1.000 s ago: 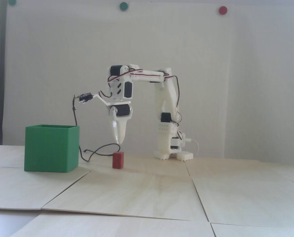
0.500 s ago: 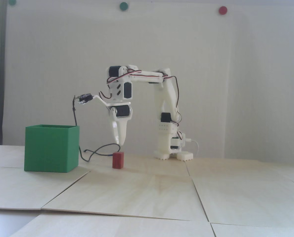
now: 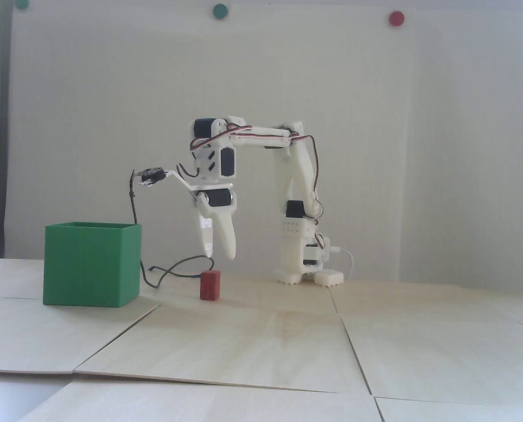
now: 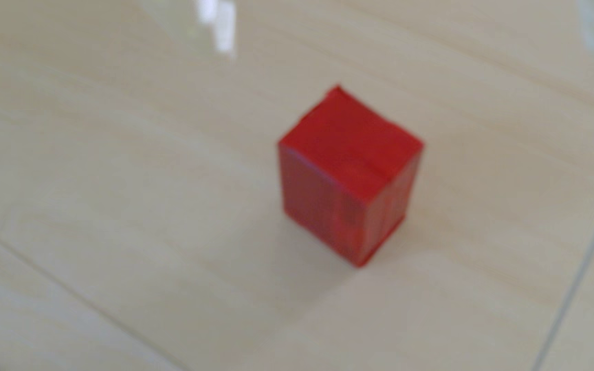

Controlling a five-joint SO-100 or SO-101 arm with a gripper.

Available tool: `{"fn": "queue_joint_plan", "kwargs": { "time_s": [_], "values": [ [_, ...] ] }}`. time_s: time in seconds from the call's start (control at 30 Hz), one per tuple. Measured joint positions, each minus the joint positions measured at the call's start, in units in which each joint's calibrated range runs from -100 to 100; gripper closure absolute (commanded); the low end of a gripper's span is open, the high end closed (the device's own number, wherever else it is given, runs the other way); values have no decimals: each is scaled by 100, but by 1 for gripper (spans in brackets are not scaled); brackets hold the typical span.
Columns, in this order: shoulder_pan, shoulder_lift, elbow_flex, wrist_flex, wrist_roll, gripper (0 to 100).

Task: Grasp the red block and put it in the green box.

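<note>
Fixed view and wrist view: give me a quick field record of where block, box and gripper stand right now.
red block: upright on the table, untouched
green box: left of the block in the fixed view, open top, contents not visible
gripper: open, fingers pointing down, above the block, not touching it
wrist view: block alone on wood, blurred; gripper not in view
cable: dark loop on the table between box and block

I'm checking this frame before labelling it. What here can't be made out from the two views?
- Inside of the green box: hidden by its own walls in the low fixed view.
- End effector: outside the wrist view entirely.
- Red block: surface detail blurred in the wrist view; its far sides unseen.
- Depth alignment of the end effector over the block: fixed view cannot settle it.
</note>
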Motion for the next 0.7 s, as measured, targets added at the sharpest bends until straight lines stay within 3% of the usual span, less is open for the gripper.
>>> {"fn": "queue_joint_plan", "kwargs": {
  "time_s": [0.7],
  "values": [
    [8,0,904,-116,0,62]
  ]
}}
